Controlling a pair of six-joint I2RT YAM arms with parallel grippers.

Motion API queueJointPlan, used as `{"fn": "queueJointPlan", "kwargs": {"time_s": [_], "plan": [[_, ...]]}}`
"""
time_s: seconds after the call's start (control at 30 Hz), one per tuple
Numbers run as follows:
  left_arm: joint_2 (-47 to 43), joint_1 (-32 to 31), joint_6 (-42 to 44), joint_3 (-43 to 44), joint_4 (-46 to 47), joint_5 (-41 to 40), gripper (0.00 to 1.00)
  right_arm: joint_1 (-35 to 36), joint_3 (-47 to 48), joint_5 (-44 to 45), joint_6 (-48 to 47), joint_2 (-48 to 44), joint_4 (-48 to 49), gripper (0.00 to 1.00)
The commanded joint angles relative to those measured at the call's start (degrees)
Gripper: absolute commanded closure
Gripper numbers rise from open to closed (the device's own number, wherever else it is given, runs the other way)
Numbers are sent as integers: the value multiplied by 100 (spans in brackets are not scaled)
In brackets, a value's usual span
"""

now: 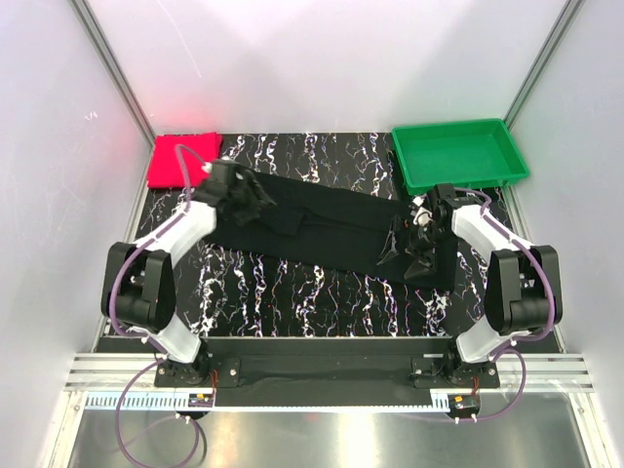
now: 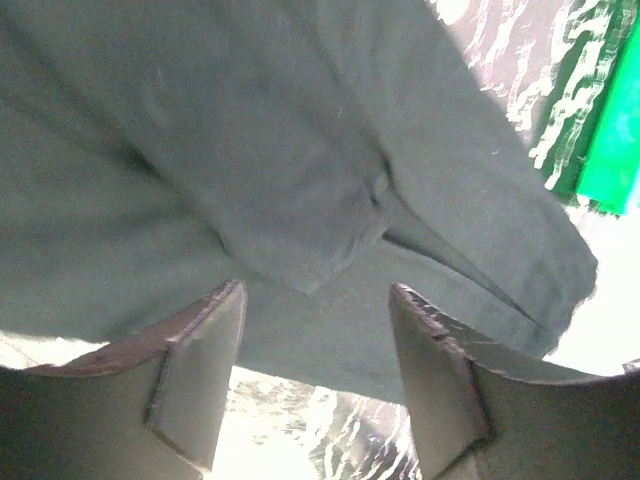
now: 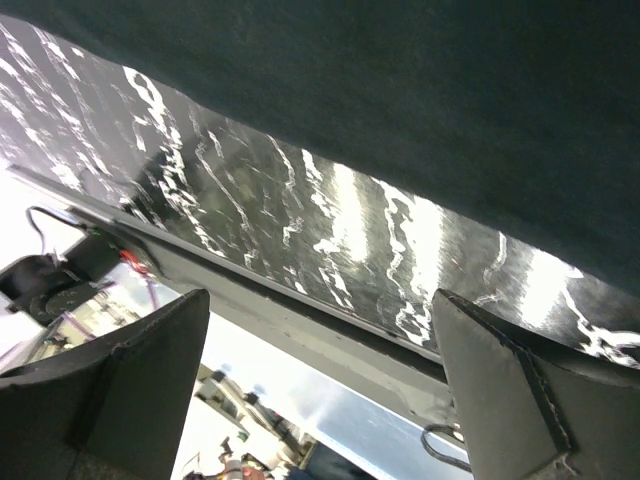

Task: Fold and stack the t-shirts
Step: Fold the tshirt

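Observation:
The black t-shirt [image 1: 331,229] lies spread in a long band across the middle of the marbled table. Over its left end sits my left gripper [image 1: 252,202], open, with nothing between the fingers. In the left wrist view a folded-over sleeve [image 2: 310,220] lies just ahead of the left gripper [image 2: 318,292]. At the shirt's right end my right gripper [image 1: 411,246] stands wide open and empty. In the right wrist view the right gripper [image 3: 318,300] sits below the shirt's edge [image 3: 450,100]. The pinkish-red t-shirt [image 1: 183,161] lies folded at the back left corner.
A green plastic tray [image 1: 458,156] stands at the back right, also seen in the left wrist view as a green tray [image 2: 612,150]. White walls with metal posts close in the left, right and back. The table's near edge [image 3: 330,330] runs close to the right gripper.

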Motion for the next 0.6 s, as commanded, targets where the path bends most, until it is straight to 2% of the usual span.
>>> {"fn": "queueJointPlan", "kwargs": {"time_s": [0.0,0.07,0.1,0.17,0.23,0.3,0.4,0.43,0.57], "plan": [[-115,920,1049,101,331,1297,38,26,182,-406,439,156,477,0],[-19,1481,1198,56,595,1827,38,131,261,-635,835,244,1106,0],[60,1537,1269,83,631,2204,38,201,400,-627,1046,280,1354,0],[350,1888,1584,284,719,2558,38,544,603,-329,1635,394,2116,1],[517,1977,1735,504,684,2630,36,772,823,65,2204,621,2725,7],[781,2056,1937,610,693,2577,35,1001,902,260,2628,832,3700,21],[1167,2083,2095,777,806,2768,34,1318,1252,524,3375,1578,4528,26],[1290,2091,2139,925,868,2892,34,1414,1359,594,3456,1729,4669,30],[1730,2091,2297,1243,834,2991,35,1819,1860,797,3658,2283,5099,36]]}}
